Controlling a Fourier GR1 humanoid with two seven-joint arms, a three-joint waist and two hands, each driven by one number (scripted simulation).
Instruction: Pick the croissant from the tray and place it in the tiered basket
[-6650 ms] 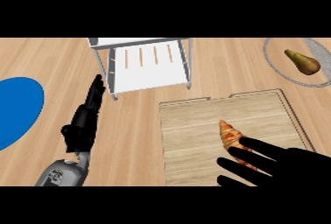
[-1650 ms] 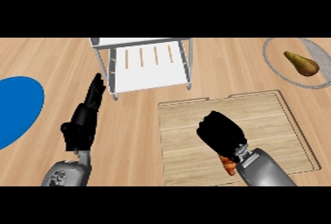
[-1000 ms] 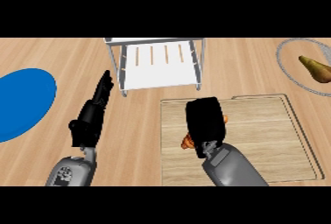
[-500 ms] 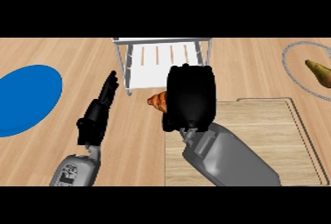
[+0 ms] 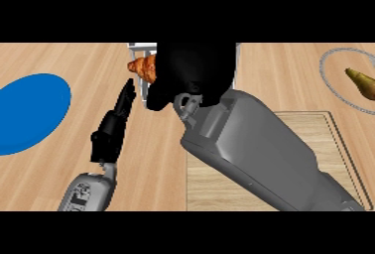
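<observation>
My right hand (image 5: 194, 72) is curled round the golden-brown croissant (image 5: 144, 68), of which only the left end pokes out past the fingers. It sits high in the head view, over the white tiered basket (image 5: 141, 46), which the hand and forearm almost wholly hide. The wooden tray (image 5: 330, 149) lies at the lower right, mostly covered by my right forearm. My left hand (image 5: 116, 124) rests open on the counter, fingers straight and pointing up toward the basket's left corner.
A blue plate (image 5: 29, 111) lies at the left edge. At the upper right a grey-rimmed plate (image 5: 336, 89) holds a pear (image 5: 362, 80). Bare wooden counter runs between the blue plate and my left arm.
My right hand has carried the croissant up off the tray and farther toward the top, over the basket. The view has shifted slightly left. The left hand has stayed still.
</observation>
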